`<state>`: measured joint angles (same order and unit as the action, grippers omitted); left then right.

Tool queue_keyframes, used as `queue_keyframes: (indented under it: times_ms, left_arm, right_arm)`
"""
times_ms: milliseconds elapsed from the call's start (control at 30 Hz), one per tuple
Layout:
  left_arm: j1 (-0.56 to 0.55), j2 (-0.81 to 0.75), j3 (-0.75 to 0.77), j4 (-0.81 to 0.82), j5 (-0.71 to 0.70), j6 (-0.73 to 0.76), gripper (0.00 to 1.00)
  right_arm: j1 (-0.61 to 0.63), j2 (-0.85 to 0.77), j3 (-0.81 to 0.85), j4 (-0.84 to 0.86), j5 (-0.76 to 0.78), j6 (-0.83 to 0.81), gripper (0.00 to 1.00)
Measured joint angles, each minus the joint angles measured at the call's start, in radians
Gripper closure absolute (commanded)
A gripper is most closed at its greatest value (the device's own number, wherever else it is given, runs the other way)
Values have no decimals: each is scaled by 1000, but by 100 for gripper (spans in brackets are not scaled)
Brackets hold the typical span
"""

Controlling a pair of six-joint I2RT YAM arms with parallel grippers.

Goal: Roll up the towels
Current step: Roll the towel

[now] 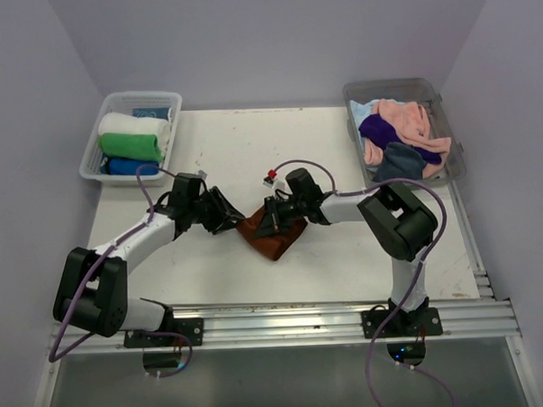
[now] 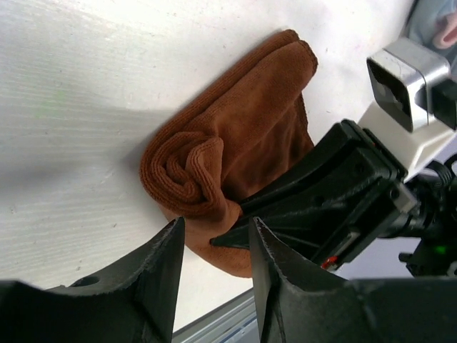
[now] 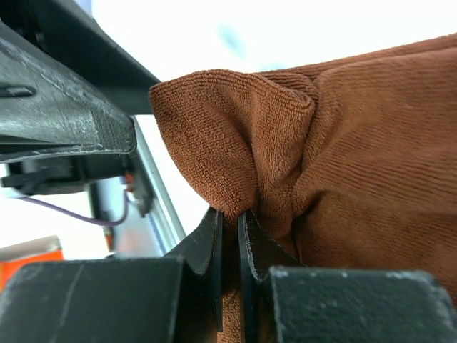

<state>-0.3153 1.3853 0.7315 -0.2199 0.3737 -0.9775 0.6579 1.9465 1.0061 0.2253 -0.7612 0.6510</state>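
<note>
Brown towel [image 1: 275,244] lies mid-table [image 1: 233,142], between both grippers, its left end coiled into a partial roll. Left gripper [image 2: 216,227]: jaws part-open, holding nothing, tips just beside the coil. Right gripper [image 3: 230,214]: jaws narrow, pinching a fold of the towel; its body overlies the towel's right side. Far left, left bin [image 1: 94,172] holds white roll [image 1: 135,125], green roll [image 1: 132,145] and blue roll [image 1: 130,166]. Far right, right bin [image 1: 457,152] holds loose pink towel [image 1: 405,116], purple towel [image 1: 381,127] and grey-blue towel [image 1: 403,160].
</note>
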Motion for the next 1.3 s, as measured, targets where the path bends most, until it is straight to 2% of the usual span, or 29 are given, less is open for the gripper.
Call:
queue_keyframes:
  times_ms: [400,867,900,1000,1167,1300]
  left_arm:
    - [-54,0,-10,97,30,1,60]
    - [-84,192,43,170,16,4,66]
    - [-85,206,48,179,16,4,66]
    - [-87,238,64,189,17,3,67]
    - [-90,291,105,191,21,2,68]
    - [-90,306,113,200,24,2,69]
  right_arm:
    - [-64,71,-19,132,-135,153,100]
    - [-81,96,-20,158,-164,183,100]
    - [-82,95,-20,154,-161,179,86]
    - [-85,80,-20,111,-133,148,64]
    - [-85,-44,-22,-68,-6,31,58]
    - [-79,-193,-32,-213,121,-50,57]
